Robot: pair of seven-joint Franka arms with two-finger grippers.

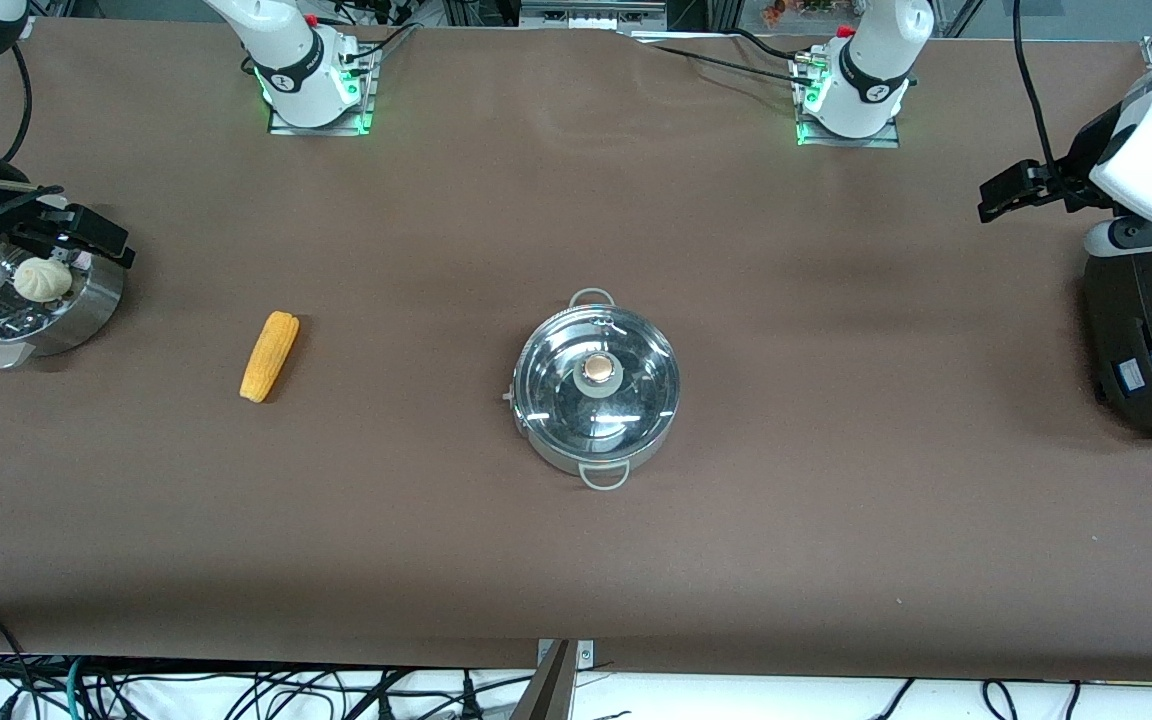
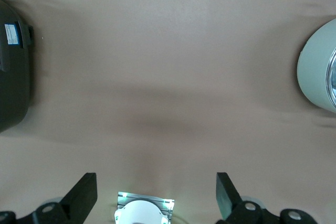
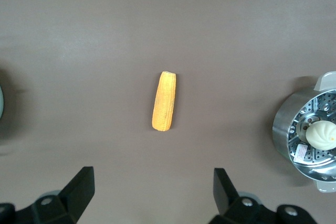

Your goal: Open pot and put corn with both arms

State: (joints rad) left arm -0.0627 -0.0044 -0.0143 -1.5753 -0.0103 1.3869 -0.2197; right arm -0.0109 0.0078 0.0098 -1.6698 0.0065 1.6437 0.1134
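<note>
The steel pot (image 1: 536,425) stands mid-table with its glass lid (image 1: 636,395) on and the brownish knob (image 1: 597,370) up. Its side wall shows in the left wrist view (image 2: 316,72). The yellow-orange corn (image 1: 269,355) lies on the table toward the right arm's end, apart from the pot; it also shows in the right wrist view (image 3: 164,101). My right gripper (image 1: 96,235) hangs open and empty over the table beside the steamer basket, its fingers (image 3: 79,190) wide apart. My left gripper (image 1: 1006,190) hangs open and empty over the table beside the black cooker, its fingers (image 2: 84,195) wide apart.
A perforated steel steamer basket (image 1: 86,310) with a white bun (image 1: 42,279) stands at the right arm's end, seen also in the right wrist view (image 3: 286,124). A large black cooker (image 1: 1151,340) stands at the left arm's end, seen also in the left wrist view (image 2: 13,72).
</note>
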